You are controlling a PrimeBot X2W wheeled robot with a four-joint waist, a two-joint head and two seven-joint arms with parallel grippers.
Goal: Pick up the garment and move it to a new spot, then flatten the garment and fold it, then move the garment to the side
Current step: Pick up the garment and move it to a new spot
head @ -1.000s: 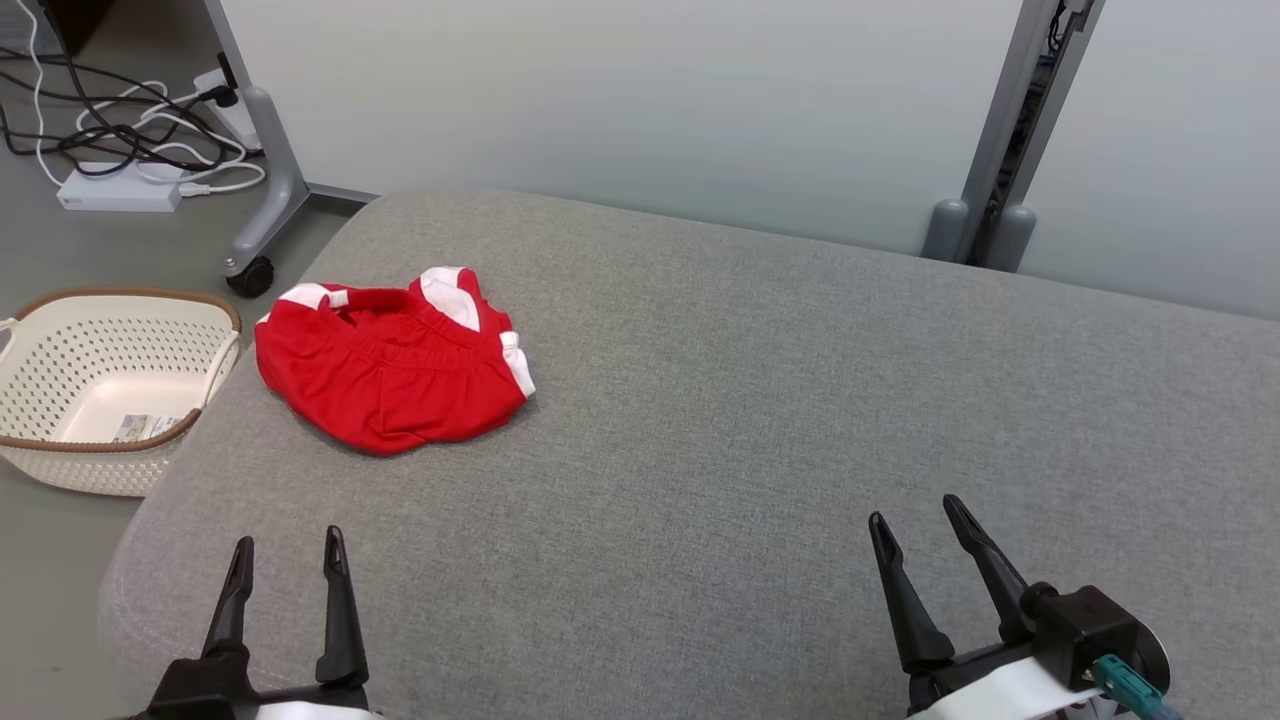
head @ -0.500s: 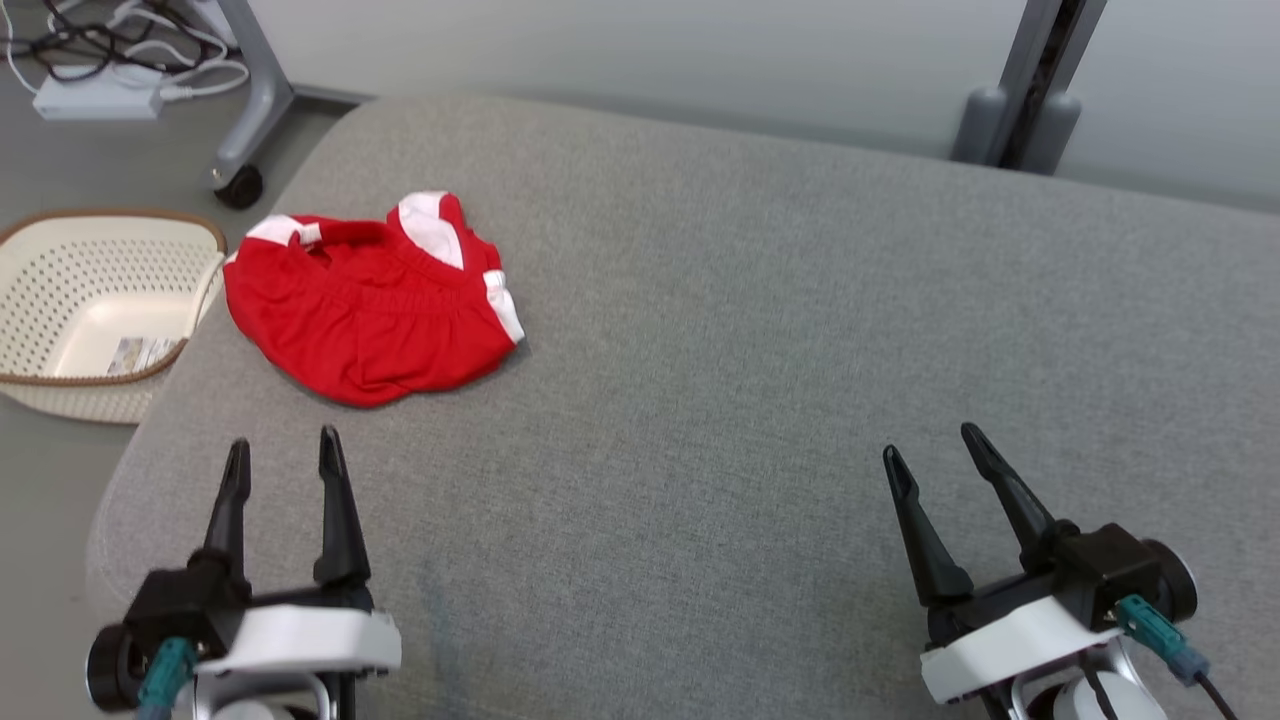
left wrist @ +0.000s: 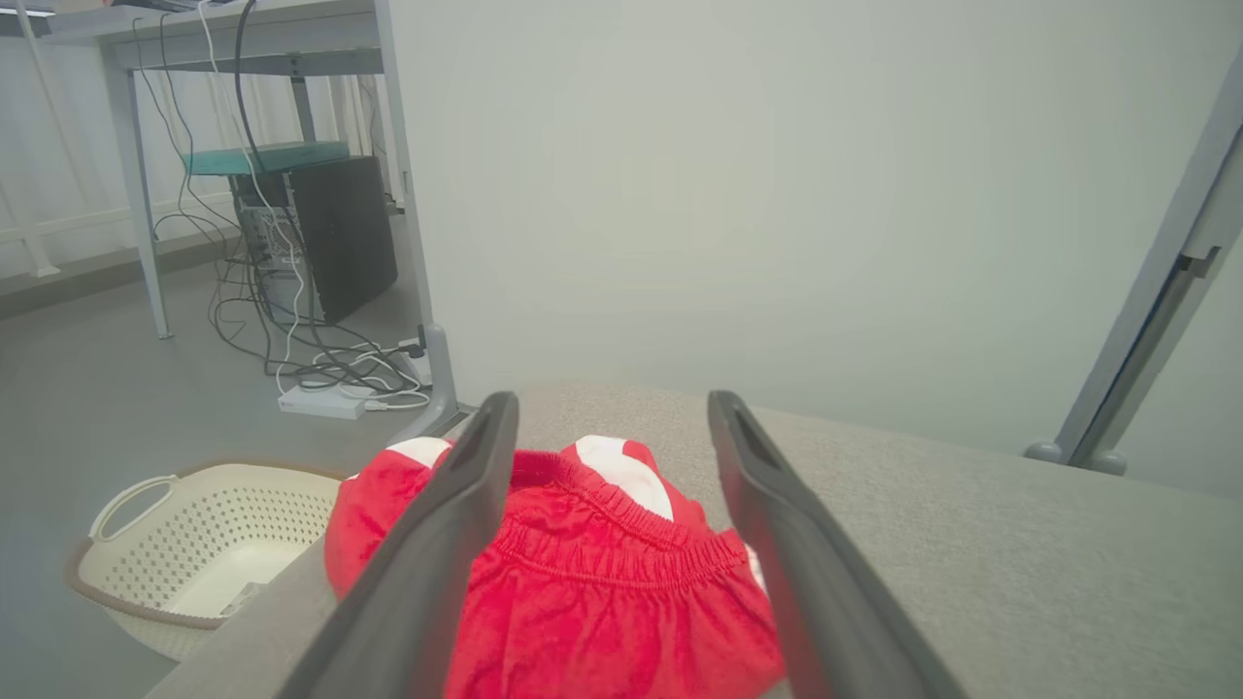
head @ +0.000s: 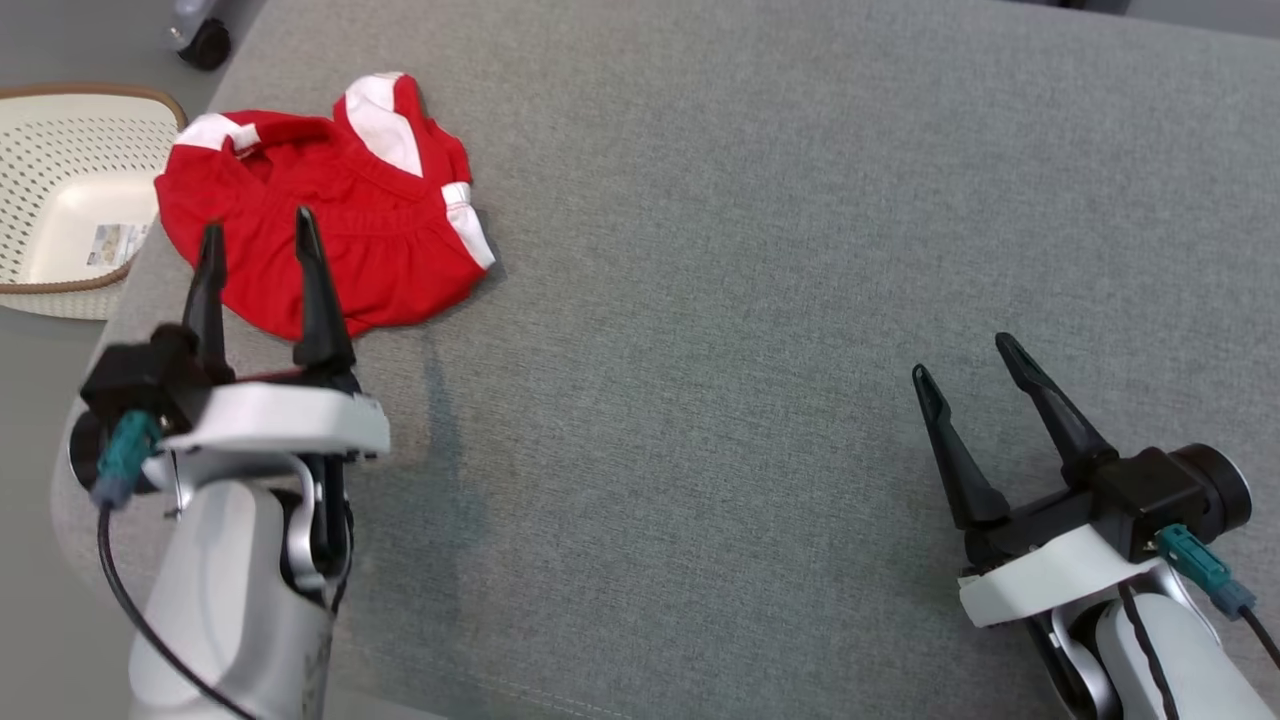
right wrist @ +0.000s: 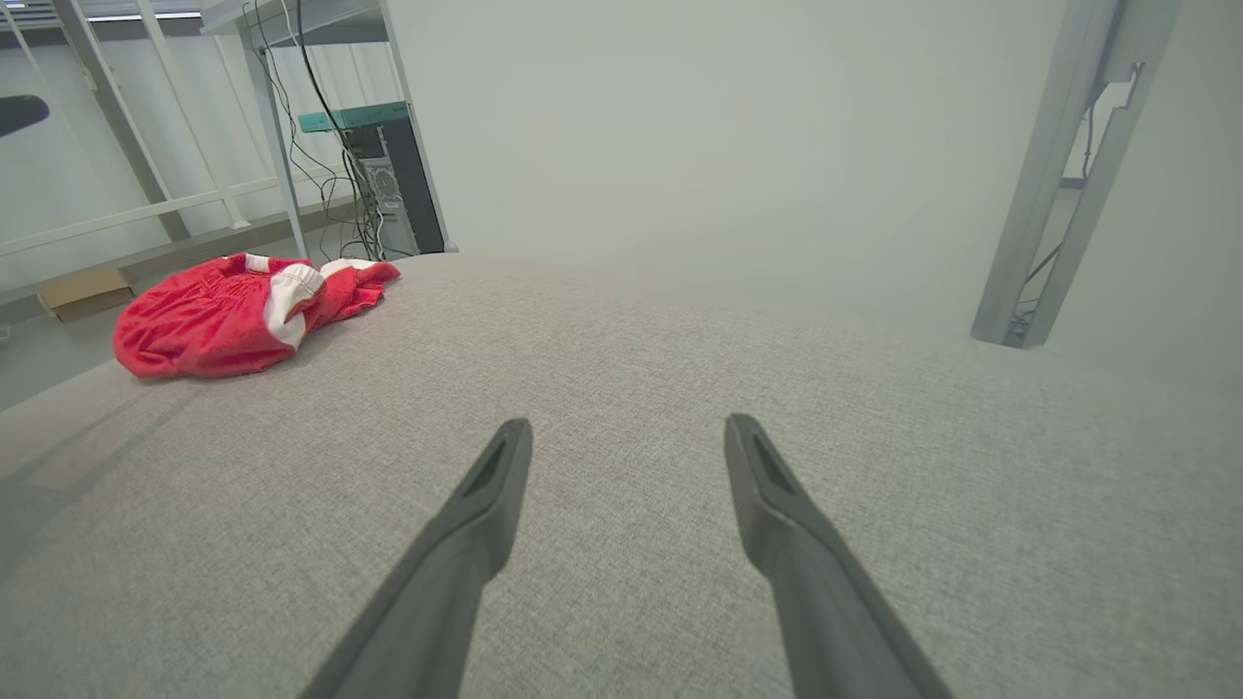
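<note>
The garment (head: 390,230) is a crumpled red piece with white trim, lying at the far left of the grey cushioned surface (head: 750,300). My left gripper (head: 255,220) hangs open above its near edge, nothing between the fingers. In the left wrist view the garment (left wrist: 602,582) fills the gap between the two spread fingers of the left gripper (left wrist: 607,413). My right gripper (head: 965,358) stands open over bare grey fabric at the lower right, far from the garment. In the right wrist view the garment (right wrist: 223,316) lies far off to the left of the right gripper (right wrist: 626,422).
A cream perforated basket (head: 60,130) with a brown rim sits on the floor just left of the surface's edge, also in the left wrist view as the basket (left wrist: 194,534). Cables, a computer and metal frame legs (left wrist: 330,291) stand beyond. A grey post (right wrist: 1068,165) rises at the back right.
The head camera has tilted down, shifting the whole picture. My left gripper has reached forward to hang over the garment's near edge. The right gripper has come a little forward.
</note>
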